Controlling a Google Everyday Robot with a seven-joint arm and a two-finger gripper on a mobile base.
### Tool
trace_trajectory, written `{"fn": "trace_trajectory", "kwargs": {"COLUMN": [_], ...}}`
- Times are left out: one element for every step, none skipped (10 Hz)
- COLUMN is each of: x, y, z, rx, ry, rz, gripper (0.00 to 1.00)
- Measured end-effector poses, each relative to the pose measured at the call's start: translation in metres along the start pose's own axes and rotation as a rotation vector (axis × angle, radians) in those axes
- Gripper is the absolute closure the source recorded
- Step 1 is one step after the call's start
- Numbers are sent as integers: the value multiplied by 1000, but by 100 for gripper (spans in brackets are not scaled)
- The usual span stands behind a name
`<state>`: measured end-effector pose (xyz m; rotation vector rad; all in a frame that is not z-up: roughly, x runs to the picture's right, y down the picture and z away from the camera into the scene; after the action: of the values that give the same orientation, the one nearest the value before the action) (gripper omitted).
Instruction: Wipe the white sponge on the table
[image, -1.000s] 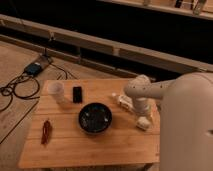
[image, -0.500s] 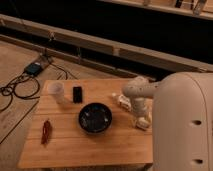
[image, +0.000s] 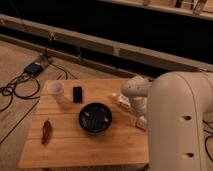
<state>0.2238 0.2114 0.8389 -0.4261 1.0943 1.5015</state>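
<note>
The wooden table (image: 75, 150) fills the lower middle of the camera view. My white arm reaches down over its right side, and a large arm segment covers the right of the frame. The gripper (image: 139, 118) hangs at the table's right edge, right of the black bowl (image: 95, 118). A small pale block, seemingly the white sponge (image: 142, 122), shows just under the gripper on the tabletop. The arm hides part of it, so I cannot tell whether the gripper touches it.
A white cup (image: 56, 91) and a small black object (image: 77, 94) stand at the table's back left. A red object (image: 46, 131) lies at the left front. A white bottle (image: 120, 100) lies to the back right of the bowl. Cables (image: 20, 87) lie on the floor to the left.
The large arm segment has swung left and covers more of the table's right side. The gripper has stayed near the right edge over the pale block.
</note>
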Motion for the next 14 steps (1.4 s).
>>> {"fn": "trace_trajectory", "kwargs": {"x": [-1, -1, -2, -2, -1, -1, 0, 1, 2, 5, 7, 10, 11, 14], "y": [0, 1, 2, 4, 4, 4, 3, 1, -1, -3, -6, -8, -10, -9], "z": [1, 2, 3, 4, 5, 5, 5, 5, 4, 2, 1, -1, -2, -3], "rx": [7, 9, 8, 3, -1, -2, -5, -9, -14, -22, -30, -41, -52, -80], "ry": [3, 5, 8, 13, 19, 24, 31, 36, 42, 56, 71, 89, 106, 147], "rz": [0, 1, 5, 12, 19, 26, 38, 55, 66, 87, 102, 120, 134, 146], "gripper": [37, 42, 52, 64, 74, 81, 91, 99, 100, 100, 100, 100, 100, 100]}}
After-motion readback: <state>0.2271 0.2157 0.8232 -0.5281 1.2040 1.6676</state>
